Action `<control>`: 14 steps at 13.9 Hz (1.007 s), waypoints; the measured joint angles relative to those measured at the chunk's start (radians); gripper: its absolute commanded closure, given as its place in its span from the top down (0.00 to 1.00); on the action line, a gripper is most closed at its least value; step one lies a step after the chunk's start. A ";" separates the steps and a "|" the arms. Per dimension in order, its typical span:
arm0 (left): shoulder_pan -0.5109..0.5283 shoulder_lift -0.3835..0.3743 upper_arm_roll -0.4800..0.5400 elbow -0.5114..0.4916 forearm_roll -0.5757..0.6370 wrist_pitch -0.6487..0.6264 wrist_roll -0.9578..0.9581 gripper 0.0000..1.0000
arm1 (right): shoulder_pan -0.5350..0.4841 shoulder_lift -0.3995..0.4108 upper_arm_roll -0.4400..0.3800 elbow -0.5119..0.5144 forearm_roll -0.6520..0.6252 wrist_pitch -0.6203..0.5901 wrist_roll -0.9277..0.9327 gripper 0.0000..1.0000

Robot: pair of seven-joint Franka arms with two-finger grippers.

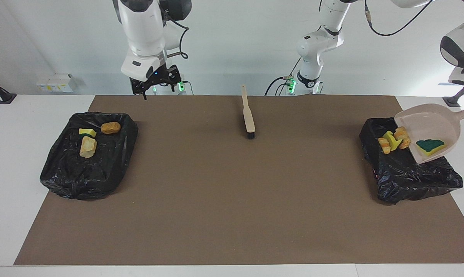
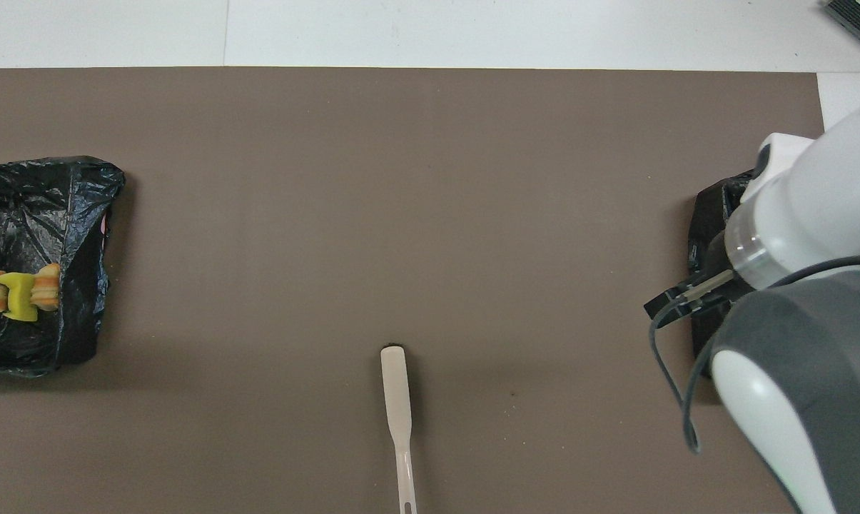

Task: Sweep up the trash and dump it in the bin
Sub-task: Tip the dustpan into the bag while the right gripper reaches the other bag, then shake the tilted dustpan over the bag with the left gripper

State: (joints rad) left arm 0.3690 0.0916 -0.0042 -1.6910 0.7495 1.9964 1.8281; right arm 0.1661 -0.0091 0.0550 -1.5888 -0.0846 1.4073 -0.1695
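The beige dustpan [image 1: 434, 123] hangs tilted over the black-bagged bin [image 1: 412, 177] at the left arm's end. Its handle runs off the view's edge to my left gripper, which is out of view. A green-and-yellow sponge [image 1: 430, 146] lies in the pan. Orange lumps and a yellow sponge piece [image 1: 392, 141] lie at the pan's lip on the bag, seen from above as trash [image 2: 17, 294]. My right gripper [image 1: 156, 86] hangs open and empty high over the table near the bin at the right arm's end. The beige brush [image 1: 249, 115] lies flat on the mat.
A second black-bagged bin [image 1: 89, 169] at the right arm's end holds a yellow sponge [image 1: 87, 132], an orange lump [image 1: 111, 127] and a tan lump [image 1: 88, 147]. The right arm covers most of this bin [image 2: 711, 214] from above. A brown mat [image 1: 232, 200] covers the table.
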 measured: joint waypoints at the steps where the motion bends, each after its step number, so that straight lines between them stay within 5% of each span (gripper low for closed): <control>1: 0.000 0.000 0.000 0.012 0.003 0.018 0.026 0.00 | -0.027 0.002 -0.002 0.012 -0.010 0.013 -0.003 1.00; 7: -0.065 -0.007 -0.002 0.113 -0.069 -0.056 0.038 0.00 | -0.176 0.008 -0.004 0.026 -0.016 0.140 0.055 1.00; 14: -0.137 -0.048 -0.016 0.105 -0.283 -0.317 -0.358 0.00 | -0.201 -0.009 -0.003 0.026 0.033 0.143 0.144 1.00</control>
State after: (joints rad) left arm 0.2317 0.0441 -0.0202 -1.5856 0.4670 1.6792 1.4703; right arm -0.0354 -0.0177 0.0525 -1.5625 -0.0516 1.5502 -0.0252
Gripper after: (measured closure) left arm 0.683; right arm 0.000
